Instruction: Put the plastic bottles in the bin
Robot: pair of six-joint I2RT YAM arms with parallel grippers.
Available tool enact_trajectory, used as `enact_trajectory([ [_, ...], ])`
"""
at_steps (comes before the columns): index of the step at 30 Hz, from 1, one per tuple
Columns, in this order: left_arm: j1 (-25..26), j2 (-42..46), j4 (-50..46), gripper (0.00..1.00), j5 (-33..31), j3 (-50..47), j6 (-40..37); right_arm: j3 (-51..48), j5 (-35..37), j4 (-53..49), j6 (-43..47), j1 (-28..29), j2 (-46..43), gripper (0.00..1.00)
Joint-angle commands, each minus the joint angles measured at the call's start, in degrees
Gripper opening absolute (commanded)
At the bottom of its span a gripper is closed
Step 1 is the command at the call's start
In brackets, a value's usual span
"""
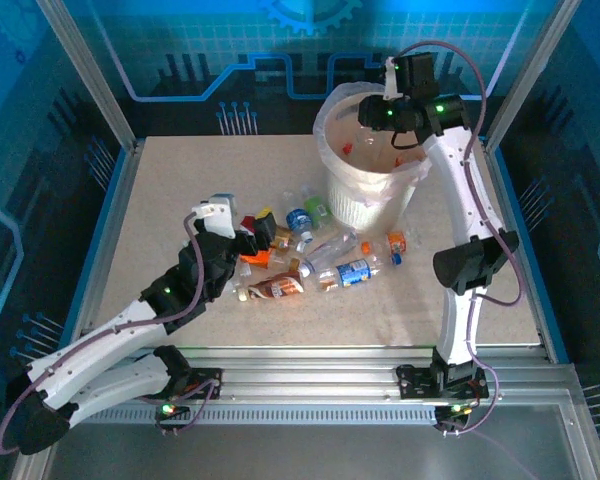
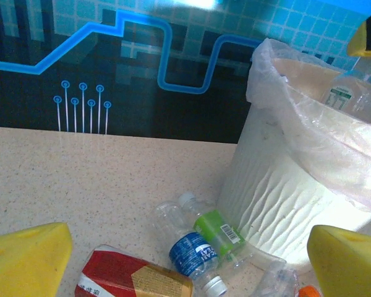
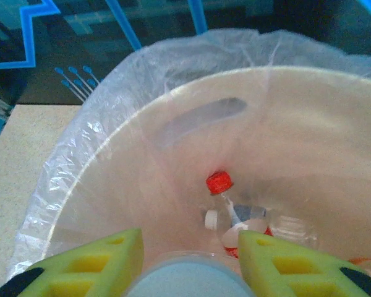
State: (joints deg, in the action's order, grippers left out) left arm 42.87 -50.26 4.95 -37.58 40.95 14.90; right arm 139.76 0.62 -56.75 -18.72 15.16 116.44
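Overhead, the bin (image 1: 365, 195) is seen standing at the back of the table (image 1: 170, 190), right of centre, and the plastic bottles (image 1: 330, 265) are scattered on the surface just in front of it and to its left. The left gripper (image 1: 262, 232) is held high above the left edge of that pile, while the right gripper (image 1: 392, 112) is held above the bin's open mouth.

Next, from the left wrist, the yellow fingertips (image 2: 28, 257) are shown spread wide, with nothing pinched between them. A red and gold carton, a blue-labelled bottle (image 2: 188, 250) and a green-labelled bottle (image 2: 217, 229) are found lying ahead of the open span, the green one just beside the bin's ribbed wall.

Lastly, from the right wrist, the two fingers are seen pressed against either side of a pale blue bottle (image 3: 185, 281), which is held directly over the lined bin. Down inside, a red-capped bottle (image 3: 219, 182) is seen beside a white-capped bottle (image 3: 211, 218).
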Motion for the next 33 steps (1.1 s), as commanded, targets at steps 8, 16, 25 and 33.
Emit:
enact_trajectory([
  [8, -1.98, 0.66, -4.13, 0.99, 0.87, -0.16, 1.2, -1.96, -6.69, -0.03, -0.43, 0.71, 5.86, 0.27],
  [16, -4.16, -1.76, -17.72, 0.99, 2.18, 6.64, -0.39, 0.4, -4.71, -1.81, 0.08, 0.87, 9.09, 0.6],
  [25, -7.4, -2.64, -26.42, 0.99, 5.58, 9.92, 1.02, 6.77, -3.3, -5.25, 1.82, 0.59, 9.16, 0.8],
  [33, -15.64, -5.02, -35.52, 0.99, 7.97, 12.98, 7.47, 9.2, -1.63, -7.56, 2.7, 0.37, 4.45, 1.0],
])
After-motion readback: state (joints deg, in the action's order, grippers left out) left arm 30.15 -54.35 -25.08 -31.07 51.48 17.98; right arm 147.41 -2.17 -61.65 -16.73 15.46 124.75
